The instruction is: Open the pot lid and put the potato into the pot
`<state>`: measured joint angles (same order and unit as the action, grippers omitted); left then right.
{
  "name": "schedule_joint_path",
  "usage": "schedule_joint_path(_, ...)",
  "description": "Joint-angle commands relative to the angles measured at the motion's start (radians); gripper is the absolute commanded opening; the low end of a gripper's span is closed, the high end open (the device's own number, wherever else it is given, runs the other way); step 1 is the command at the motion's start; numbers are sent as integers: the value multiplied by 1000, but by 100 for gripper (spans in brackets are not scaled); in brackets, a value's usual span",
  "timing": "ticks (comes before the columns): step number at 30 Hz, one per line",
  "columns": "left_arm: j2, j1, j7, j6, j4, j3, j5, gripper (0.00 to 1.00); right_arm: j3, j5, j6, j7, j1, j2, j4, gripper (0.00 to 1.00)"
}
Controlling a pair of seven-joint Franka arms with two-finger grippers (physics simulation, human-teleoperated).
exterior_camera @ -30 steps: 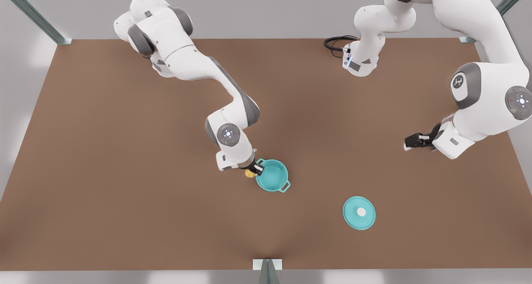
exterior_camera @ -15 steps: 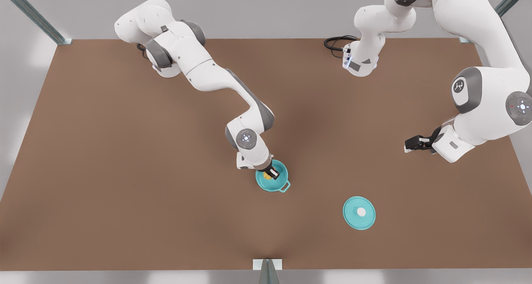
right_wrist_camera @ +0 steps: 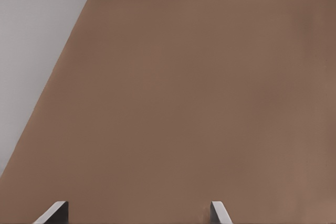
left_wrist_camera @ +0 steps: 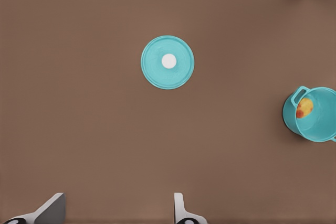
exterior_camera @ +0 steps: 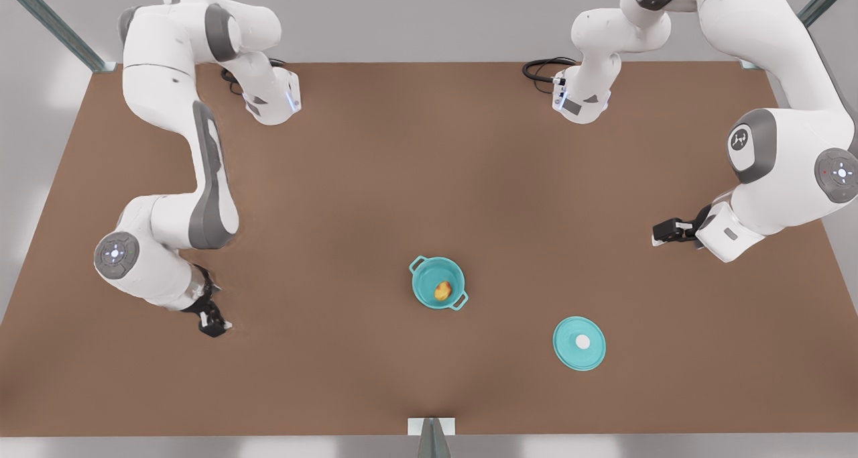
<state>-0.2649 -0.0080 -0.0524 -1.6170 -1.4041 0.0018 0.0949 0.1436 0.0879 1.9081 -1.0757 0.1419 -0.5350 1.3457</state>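
The small round teal pot (exterior_camera: 438,283) with two loop handles stood near the middle of the brown worktop (exterior_camera: 429,176), open at the top, and the small yellow-orange potato (exterior_camera: 442,290) lay inside it, toward the pot's 4 o'clock wall in the front view. The flat round teal pot lid (exterior_camera: 579,342) with its white centre knob rested flat on the worktop at about 4 o'clock from the pot and well apart from it, likely set there so the pot's mouth stayed free for the drop.

The left claw (exterior_camera: 663,231) hovered at about 2 o'clock from the pot, far off to the front view's right; its fingers stood wide apart and held nothing, and its wrist camera looked down on the lid (left_wrist_camera: 168,62) and the pot (left_wrist_camera: 313,114) with the potato (left_wrist_camera: 304,108) in it. The right claw (exterior_camera: 213,322) hung high above the worktop at about 9 o'clock from the pot, well clear of it, its fingers also spread wide and empty.

With the lid off and the potato in the pot, the task looked complete, and both arms appeared parked clear of the things.
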Motion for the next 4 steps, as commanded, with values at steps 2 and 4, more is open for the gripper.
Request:
schedule_joint_path(2,1,-1,-10,0,0,0,0,100,-9,-97,-195,1002,-61,30,36,100)
schedule_joint_path(4,1,-1,-10,0,0,0,0,100,-10,-94,-199,997,-54,29,36,100)
